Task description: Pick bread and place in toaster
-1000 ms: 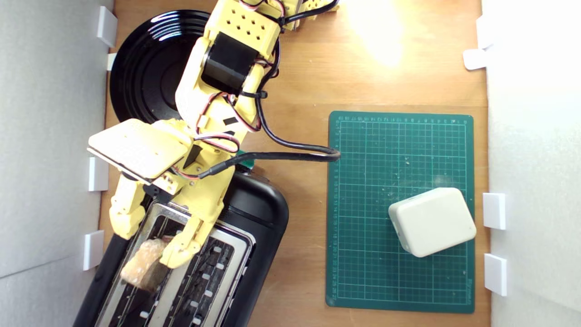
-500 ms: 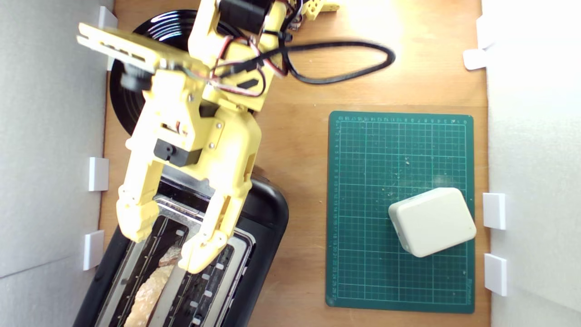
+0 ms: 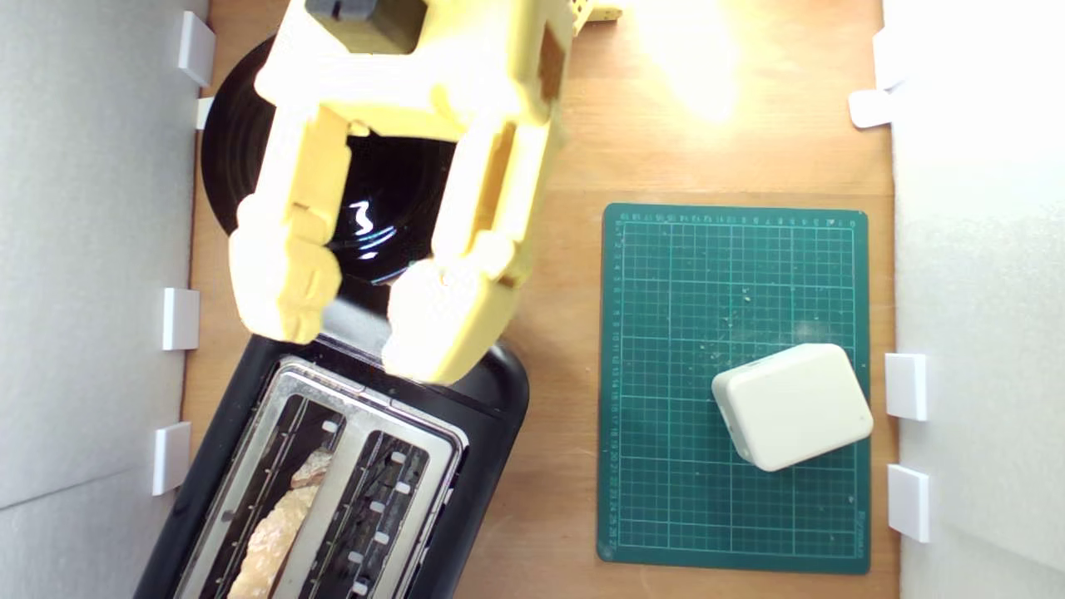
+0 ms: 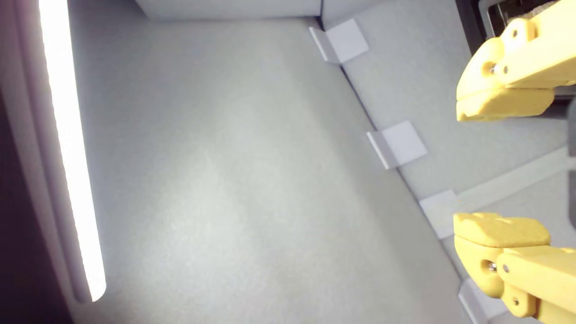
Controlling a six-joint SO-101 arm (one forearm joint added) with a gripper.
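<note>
The bread (image 3: 279, 524), a pale tan slice with a brown crust edge, stands in the slot of the black toaster (image 3: 491, 399) that lies nearer the exterior view's left, at the bottom left of that view. My yellow gripper (image 3: 358, 320) hangs open high above the toaster's near end, close to the camera and blurred, with nothing between its fingers (image 3: 283, 283). In the wrist view the gripper (image 4: 499, 168) is wide open, facing a grey wall, and only a corner of the toaster (image 4: 472, 18) shows.
A glossy black plate (image 3: 391, 208) lies under the gripper at the top left of the exterior view. A green cutting mat (image 3: 666, 374) at that view's right carries a white rounded block (image 3: 790, 406). White brackets (image 3: 179, 318) line the grey walls.
The gripper let go of the bread, which dropped into the toaster slot. The arm then rose and drew back toward the plate, its fingers spread wide.
</note>
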